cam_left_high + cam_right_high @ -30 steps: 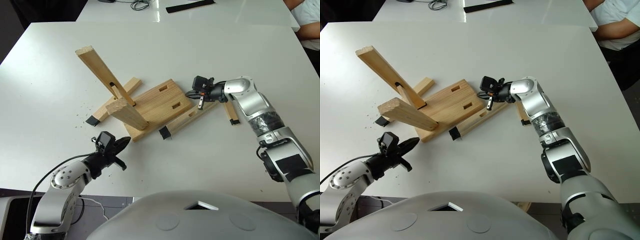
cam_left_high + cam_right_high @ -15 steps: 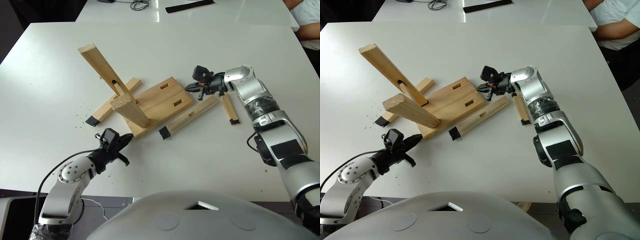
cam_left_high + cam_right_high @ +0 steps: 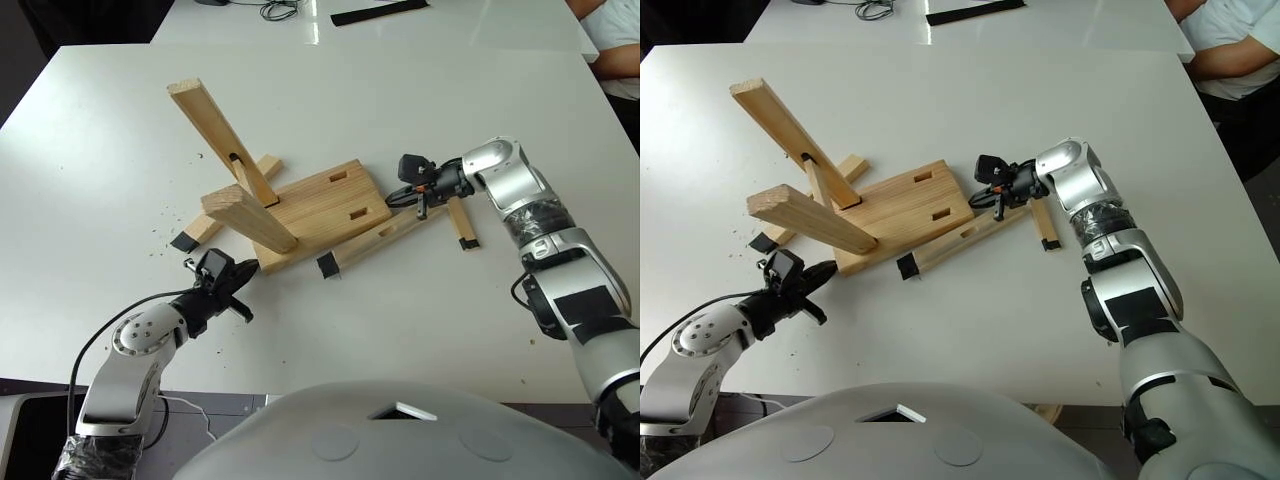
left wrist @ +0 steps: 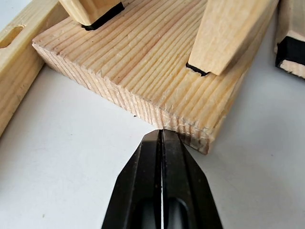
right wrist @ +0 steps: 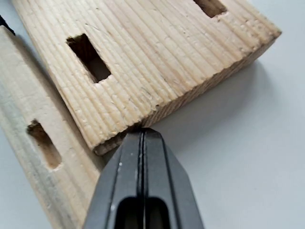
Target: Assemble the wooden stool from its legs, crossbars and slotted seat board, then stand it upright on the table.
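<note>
Closed and empty, the left claw (image 4: 161,136) and right claw (image 5: 141,135) had been brought to the two front seat board (image 3: 322,205) corners, seemingly to pivot it.

No text, label, brand, number or sign can be read anywhere. The seat board (image 3: 320,205) shows only plain wood grain and slots. The loose leg (image 3: 375,238) has an unmarked black end cap. The surface (image 3: 400,110) is plain white.
</note>
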Controlling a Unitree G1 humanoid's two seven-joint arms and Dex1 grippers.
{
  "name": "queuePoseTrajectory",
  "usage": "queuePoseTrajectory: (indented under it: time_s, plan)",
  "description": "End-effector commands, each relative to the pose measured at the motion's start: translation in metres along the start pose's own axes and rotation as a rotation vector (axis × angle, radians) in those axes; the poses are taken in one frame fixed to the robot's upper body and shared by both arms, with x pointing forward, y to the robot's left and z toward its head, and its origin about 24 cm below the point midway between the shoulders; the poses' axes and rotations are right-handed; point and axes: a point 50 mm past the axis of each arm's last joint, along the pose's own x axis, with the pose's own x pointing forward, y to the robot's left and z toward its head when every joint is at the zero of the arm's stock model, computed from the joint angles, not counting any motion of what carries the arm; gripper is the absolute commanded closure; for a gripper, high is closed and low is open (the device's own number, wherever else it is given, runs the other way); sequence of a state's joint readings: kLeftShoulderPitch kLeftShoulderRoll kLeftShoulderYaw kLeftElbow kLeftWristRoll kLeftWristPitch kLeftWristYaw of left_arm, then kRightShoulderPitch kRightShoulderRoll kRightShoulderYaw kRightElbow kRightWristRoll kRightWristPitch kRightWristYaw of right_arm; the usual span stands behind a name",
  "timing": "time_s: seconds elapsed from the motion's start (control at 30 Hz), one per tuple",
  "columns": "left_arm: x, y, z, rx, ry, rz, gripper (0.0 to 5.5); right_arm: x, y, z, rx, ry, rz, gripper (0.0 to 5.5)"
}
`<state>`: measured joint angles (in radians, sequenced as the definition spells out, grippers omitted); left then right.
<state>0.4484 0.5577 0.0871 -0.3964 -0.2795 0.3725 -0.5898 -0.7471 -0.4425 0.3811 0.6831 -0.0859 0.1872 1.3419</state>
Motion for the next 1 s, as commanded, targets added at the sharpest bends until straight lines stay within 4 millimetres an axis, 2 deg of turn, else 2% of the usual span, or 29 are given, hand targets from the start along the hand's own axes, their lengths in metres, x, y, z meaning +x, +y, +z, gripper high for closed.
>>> queuePoseTrajectory:
  time_s: [0.03,0.27,0.33,0.43,0.57,0.67,0.77,0.9,1.0]
  plan:
    - [0.004,0.008,0.007,0.050,-0.014,-0.013,5.48,0.002,0.014,0.010,-0.062,-0.042,0.103,5.50]
    - [0.018,0.028,0.018,0.110,-0.031,-0.005,5.48,0.007,0.032,0.014,-0.068,-0.082,0.166,5.50]
    - [0.021,0.033,0.018,0.115,-0.031,0.004,5.48,-0.003,0.029,0.012,-0.038,-0.104,0.119,5.50]
    - [0.020,0.036,0.016,0.115,-0.032,0.025,5.48,-0.033,0.033,0.011,-0.006,-0.159,0.097,5.50]
    - [0.019,0.038,0.012,0.114,-0.036,0.055,5.48,-0.068,0.070,-0.004,0.014,-0.146,0.222,5.50]
    - [0.017,0.043,0.011,0.109,-0.045,0.097,5.48,-0.076,0.086,-0.011,0.037,-0.117,0.283,5.50]
    - [0.016,0.045,0.010,0.109,-0.051,0.118,5.48,-0.067,0.082,-0.022,0.047,-0.057,0.246,5.50]
    - [0.020,0.046,0.015,0.121,-0.062,0.101,5.48,-0.048,0.066,-0.038,0.083,0.015,0.111,5.50]
    - [0.020,0.046,0.015,0.124,-0.064,0.092,5.48,-0.040,0.064,-0.046,0.093,0.038,0.076,5.50]
